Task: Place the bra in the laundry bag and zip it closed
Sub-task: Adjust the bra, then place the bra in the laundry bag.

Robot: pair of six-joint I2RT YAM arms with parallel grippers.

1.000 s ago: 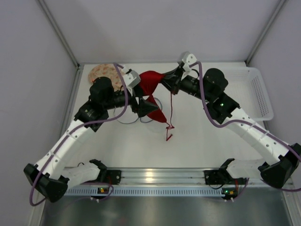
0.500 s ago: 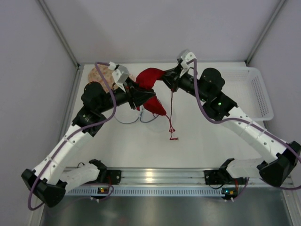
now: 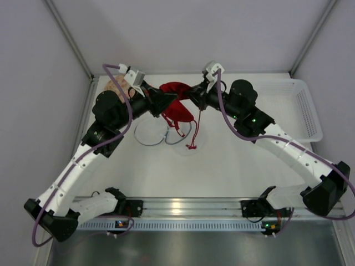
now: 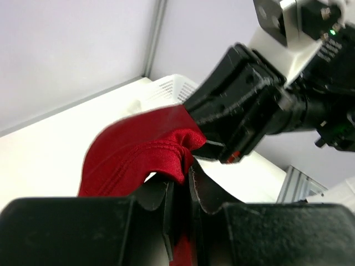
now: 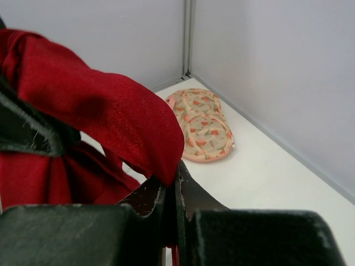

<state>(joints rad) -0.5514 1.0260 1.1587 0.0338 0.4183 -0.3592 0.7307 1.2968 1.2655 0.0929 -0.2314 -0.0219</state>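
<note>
White desk (image 3: pixel 233 172), boxed in by pale grey walls. Both arms reach to the back centre and meet over it. Red bra (image 3: pixel 176 106) is slung between the two hands, held up off the desk. Left hand (image 3: pixel 168 102) is clamped on the bra's left side; its wrist view shows red cloth pinched between the closed fingers. Right hand (image 3: pixel 192 97) is clamped on the bra's right side, a fold of red cloth draping over its closed fingers in its own wrist view. The two hands are near each other, tips almost facing. One thin red strap (image 3: pixel 193 133) hangs down from the bra, its end at or just above the desk; cannot tell which. Floral peach bra (image 5: pixel 202 124) lies flat in the back left corner, apart from the red bra and partly hidden behind the left arm from above. White mesh basket (image 3: pixel 302 108) sits at the right edge.
</note>
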